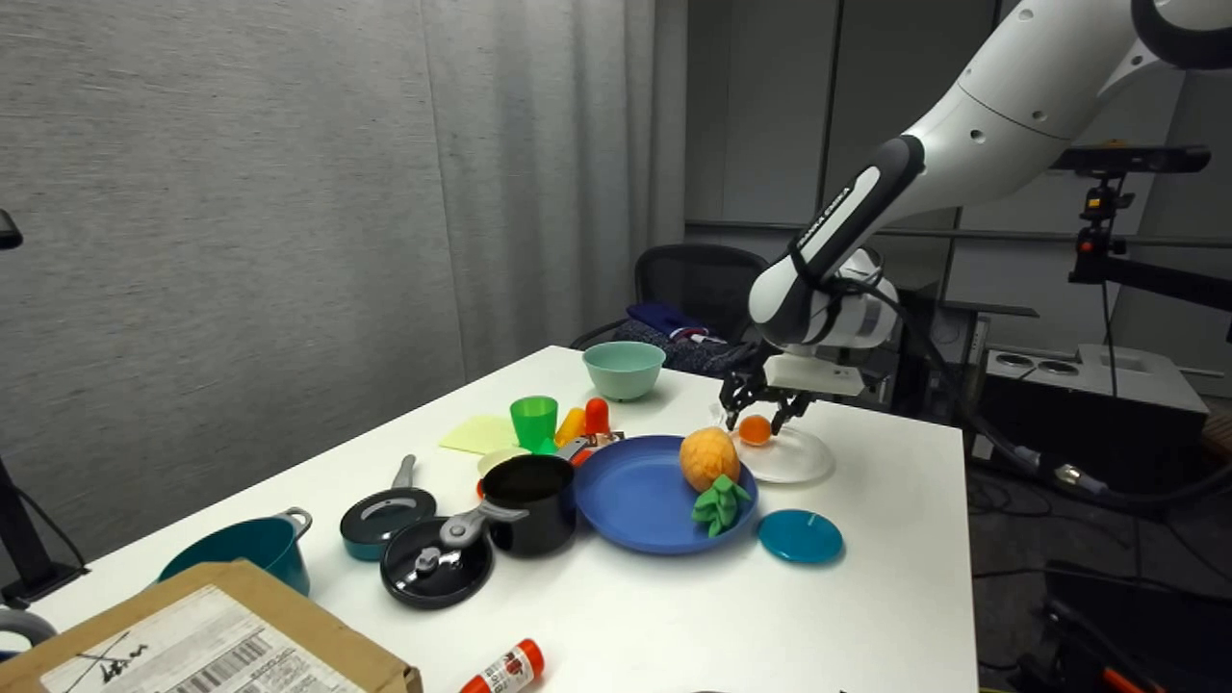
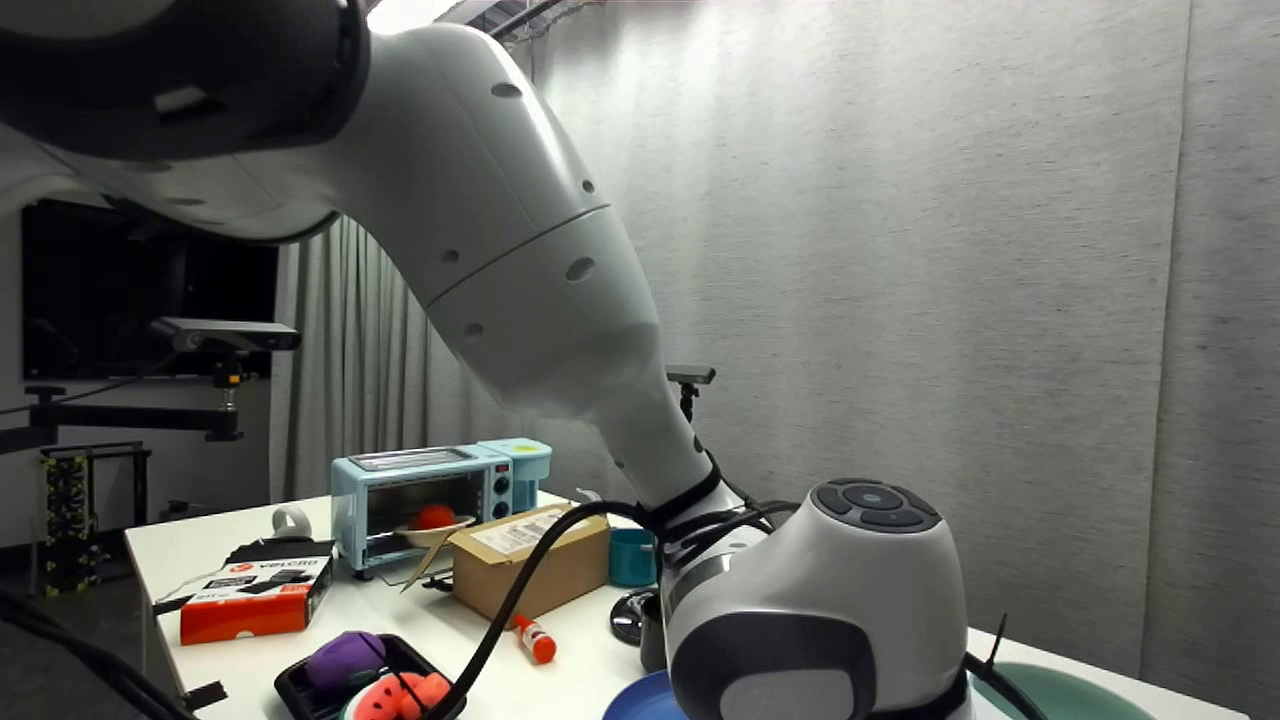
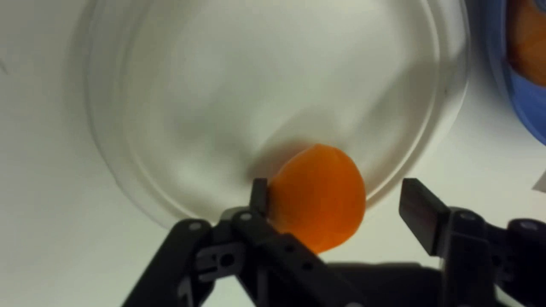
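The black two-fingered claw [image 3: 339, 204] extends up from the bottom edge of the wrist view, its fingers [image 3: 422, 219] apart. Between them, at the lower centre of the frame, is a smooth orange ball [image 3: 318, 198]. The ball lies against, or just beside, the finger on the frame's left; a bare gap separates it from the finger on the right, so the claw straddles it without gripping. The ball overlaps the lower rim of a round, translucent white plate [image 3: 264, 76] in the upper middle of the frame; whether the two touch cannot be told.

In an exterior view, the claw points down at right of centre, with the ball between its fingertips by the white plate's upper left. To the lower left, a round blue plate [image 1: 635, 500] carries a yellow-orange toy pineapple with green leaves [image 1: 710, 460]. A flat teal disc [image 1: 801, 536] lies below the white plate on the white surface [image 1: 866, 626]. A mint-green bowl [image 1: 624, 373] stands farther up and left.
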### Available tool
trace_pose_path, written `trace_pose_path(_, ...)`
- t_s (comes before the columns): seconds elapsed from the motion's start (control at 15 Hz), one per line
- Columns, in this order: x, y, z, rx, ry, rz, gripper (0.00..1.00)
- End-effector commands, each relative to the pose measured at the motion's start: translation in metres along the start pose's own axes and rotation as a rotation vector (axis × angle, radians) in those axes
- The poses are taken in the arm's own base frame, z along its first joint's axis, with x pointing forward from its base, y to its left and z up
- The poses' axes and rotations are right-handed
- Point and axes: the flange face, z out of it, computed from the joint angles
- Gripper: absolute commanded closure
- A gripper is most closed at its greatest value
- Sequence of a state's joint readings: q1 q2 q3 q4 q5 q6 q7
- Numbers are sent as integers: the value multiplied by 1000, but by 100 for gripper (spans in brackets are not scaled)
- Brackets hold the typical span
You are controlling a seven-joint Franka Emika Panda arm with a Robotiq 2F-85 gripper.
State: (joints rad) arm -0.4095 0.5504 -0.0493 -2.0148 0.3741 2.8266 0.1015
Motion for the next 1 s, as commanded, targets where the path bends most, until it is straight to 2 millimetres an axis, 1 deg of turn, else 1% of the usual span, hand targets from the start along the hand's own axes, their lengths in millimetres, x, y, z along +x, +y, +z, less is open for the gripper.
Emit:
trace_pose_path(0.0, 2, -10, 10, 13, -8, 2, 49)
trace_pose_path(0.07, 4, -8, 9, 9, -1, 1, 58)
trace_pose_path(0.13, 6, -5, 8, 5, 4, 0, 65)
trace_pose_path(0.33, 8, -6, -2, 1, 20, -25, 88)
trace_pose_path(0.47, 2, -15, -15, 9, 6, -81, 97)
trace_pose_path(0.53, -5, -20, -22, 9, -18, -136, 94)
trace_pose_path(0.67, -22, -35, -40, 12, -46, -256, 97)
trace_pose_path(0.73, -31, -44, -48, 27, -61, -307, 96)
trace_pose_path(0.93, -63, -84, -67, 140, -85, -429, 95)
